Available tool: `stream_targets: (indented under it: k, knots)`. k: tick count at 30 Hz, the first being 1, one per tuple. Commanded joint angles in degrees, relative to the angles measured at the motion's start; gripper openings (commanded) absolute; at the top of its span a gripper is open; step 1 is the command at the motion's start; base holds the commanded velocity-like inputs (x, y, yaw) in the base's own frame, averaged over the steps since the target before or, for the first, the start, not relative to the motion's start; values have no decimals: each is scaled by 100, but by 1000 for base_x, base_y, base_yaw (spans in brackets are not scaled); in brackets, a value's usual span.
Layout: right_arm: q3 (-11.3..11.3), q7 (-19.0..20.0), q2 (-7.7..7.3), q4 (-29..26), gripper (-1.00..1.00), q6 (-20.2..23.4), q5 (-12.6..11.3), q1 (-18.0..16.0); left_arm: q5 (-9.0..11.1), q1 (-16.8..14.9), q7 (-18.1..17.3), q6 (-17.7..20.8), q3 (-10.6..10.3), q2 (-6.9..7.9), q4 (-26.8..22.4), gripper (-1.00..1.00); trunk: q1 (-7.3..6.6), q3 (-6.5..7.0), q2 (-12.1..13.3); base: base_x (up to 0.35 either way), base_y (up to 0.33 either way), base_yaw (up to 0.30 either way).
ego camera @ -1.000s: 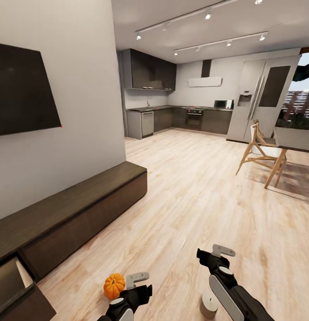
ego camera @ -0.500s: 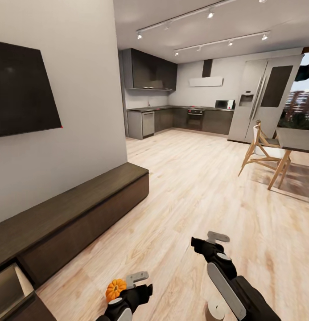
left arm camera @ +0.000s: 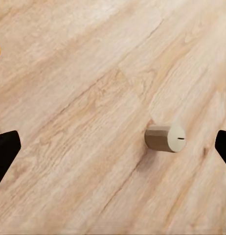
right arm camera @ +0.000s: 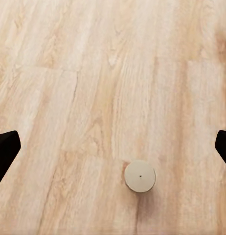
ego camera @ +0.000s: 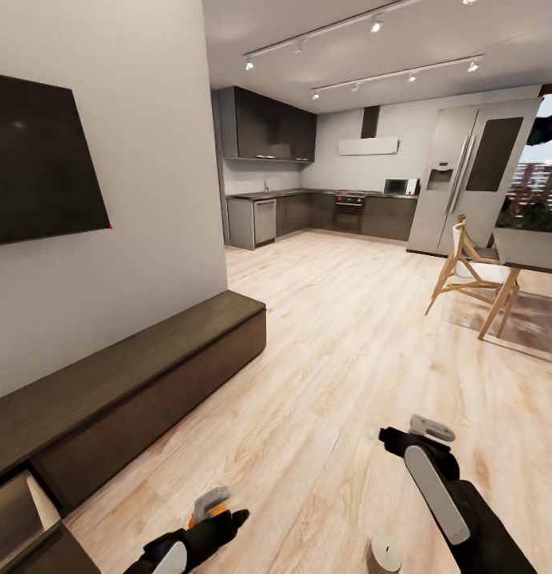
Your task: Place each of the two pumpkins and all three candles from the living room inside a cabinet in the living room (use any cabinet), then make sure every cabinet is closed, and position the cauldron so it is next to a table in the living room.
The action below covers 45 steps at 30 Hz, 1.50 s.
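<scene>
Bright, even light across my head view, no dim corners. The ceiling track spotlights (ego camera: 376,26) at the upper centre burn as small white dots. Daylight comes in through the window (ego camera: 538,183) at the right edge. The pale wood plank floor (ego camera: 347,335) shows a soft sheen, no hard glare. A dark soft shadow lies under the wooden-legged chair (ego camera: 467,275) at right. Straight lines bow towards the frame edges; the render is slightly soft overall. In both wrist views the stubby beige candle (right arm camera: 140,176) casts a faint, short shadow, and floor grain looks mildly blurred.
</scene>
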Motion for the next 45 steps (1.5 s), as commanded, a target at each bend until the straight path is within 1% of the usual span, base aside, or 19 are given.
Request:
stream_targets:
  k: [1,2,3,4,5,11,17,24,30,42,45]
  knots:
    - [1,-56,-7,-5,100,15,-52,-5,64,-120,-252,123,121,71,191,100,-1,-6,-3,0,0,0]
    - [-14,-54,-7,-7,100,21,-49,-5,74,-249,-524,219,304,122,423,100,-1,-6,-3,0,0,0]
    - [-23,-41,-6,-31,100,12,-48,-5,78,-317,-678,269,461,151,585,100,-1,-6,-3,0,0,0]
    - [-23,-3,2,-64,100,-4,-43,-5,74,-351,-757,289,575,163,694,100,-1,-6,-3,0,0,0]
    - [-23,46,6,-90,100,-18,-38,-5,80,-369,-801,300,639,172,752,100,-1,-6,-3,0,0,0]
    - [1,116,10,-143,100,-34,42,-5,86,-386,-872,307,766,184,851,100,-1,-6,-3,0,0,0]
    - [35,87,-4,-454,100,-28,58,-5,82,-387,-891,286,811,180,858,100,-1,-6,-3,0,0,0]
    - [36,78,-8,-618,100,-27,59,-5,82,-387,-892,266,806,176,858,100,-1,-6,-3,11,36,0]
    - [39,79,-8,-635,100,-18,59,-5,82,-387,-892,259,805,175,858,100,-1,-6,-3,5,13,0]
    - [45,99,-29,-664,100,-18,47,-5,87,-385,-908,266,805,181,858,100,263,-221,-484,0,0,0]
    - [45,104,-39,-768,100,-5,32,-5,95,-383,-1093,267,805,191,860,100,329,-275,-605,0,0,0]
